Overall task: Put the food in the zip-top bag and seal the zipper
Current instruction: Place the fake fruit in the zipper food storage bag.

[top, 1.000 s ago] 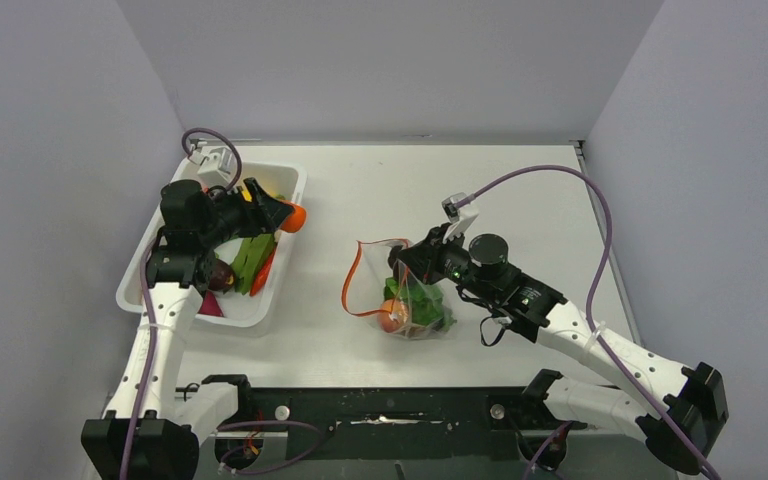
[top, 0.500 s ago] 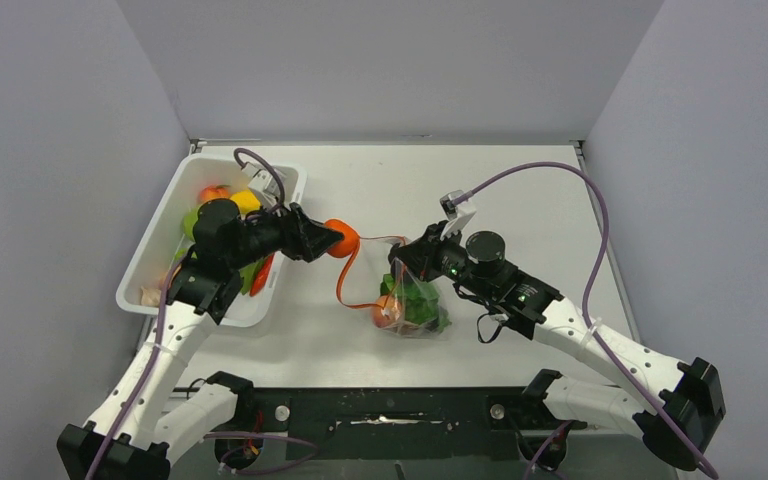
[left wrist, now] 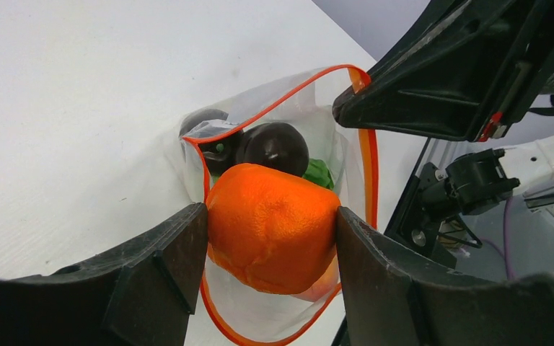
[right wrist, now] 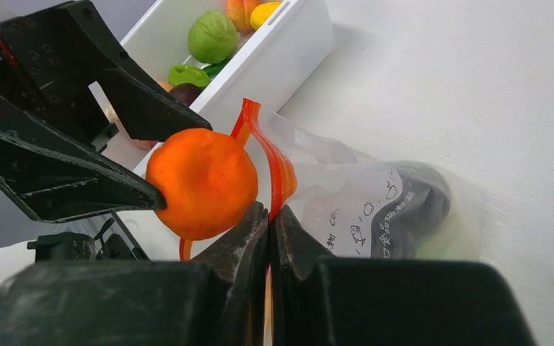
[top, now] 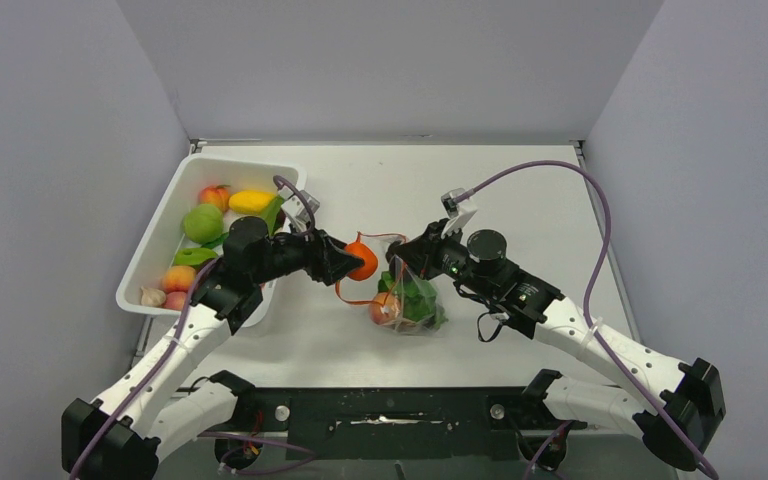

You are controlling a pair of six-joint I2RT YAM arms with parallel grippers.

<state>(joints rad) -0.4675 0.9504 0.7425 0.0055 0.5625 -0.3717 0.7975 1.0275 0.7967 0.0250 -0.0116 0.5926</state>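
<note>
My left gripper is shut on a toy orange and holds it over the open mouth of the clear zip-top bag. In the left wrist view the orange sits between my fingers above the bag, with dark plums and green lettuce inside. My right gripper is shut on the bag's red-orange zipper strip and holds the mouth up; the orange is just left of it. The bag hangs from my right gripper.
A white bin at the left holds more food: a peach, a yellow piece, a green fruit, another peach and a garlic bulb. The right arm's purple cable arcs over the right side.
My left arm has carried the orange from the bin rightward to the bag's mouth. My right gripper has kept its hold on the zipper strip; the bag shifted slightly.
</note>
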